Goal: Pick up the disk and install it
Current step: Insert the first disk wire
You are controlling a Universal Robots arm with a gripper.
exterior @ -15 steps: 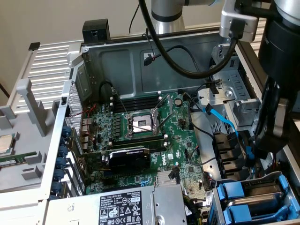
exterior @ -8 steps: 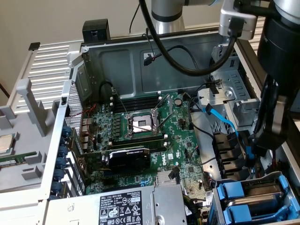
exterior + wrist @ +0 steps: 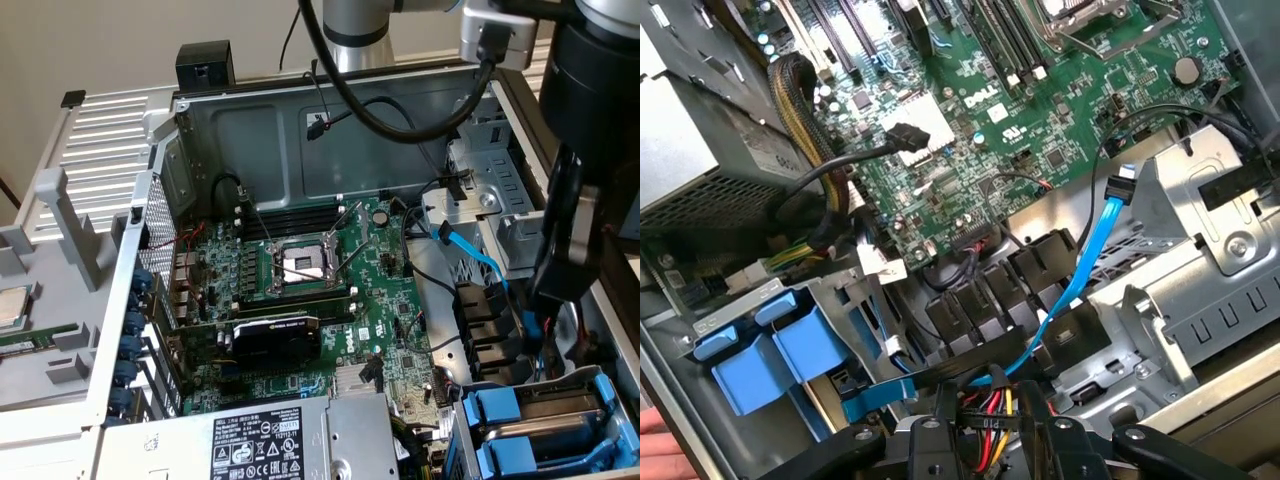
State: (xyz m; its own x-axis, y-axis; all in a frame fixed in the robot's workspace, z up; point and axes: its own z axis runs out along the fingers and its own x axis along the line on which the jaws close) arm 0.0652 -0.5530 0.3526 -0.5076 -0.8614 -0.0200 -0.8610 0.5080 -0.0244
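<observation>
- Now, in the exterior view, my gripper [image 3: 555, 285] hangs low over the open computer case at the exterior view's right, above the black drive slots and beside the blue data cable [image 3: 480, 262].
- From that side I cannot tell how my fingers stand.
- The disk [image 3: 525, 412] lies in its blue carrier in the bay at the lower right corner of the exterior view. A second blue carrier [image 3: 505, 458] is just beside it, and both are apart from my gripper.
- The motherboard [image 3: 392, 340] with the black graphics card [image 3: 275, 340] fills the case floor, and the power supply [image 3: 270, 440] sits nearest the camera.
- Next, in the wrist view, my gripper [image 3: 990, 405] shows its fingers [image 3: 942, 415] spread part-way. They pinch nothing, and red and yellow wires [image 3: 988, 425] show in the gap.
- The disk [image 3: 815, 342] rests in the bay, off to one side of my fingers and untouched.
- A person's fingertips [image 3: 654, 432] rest at the case edge.
</observation>
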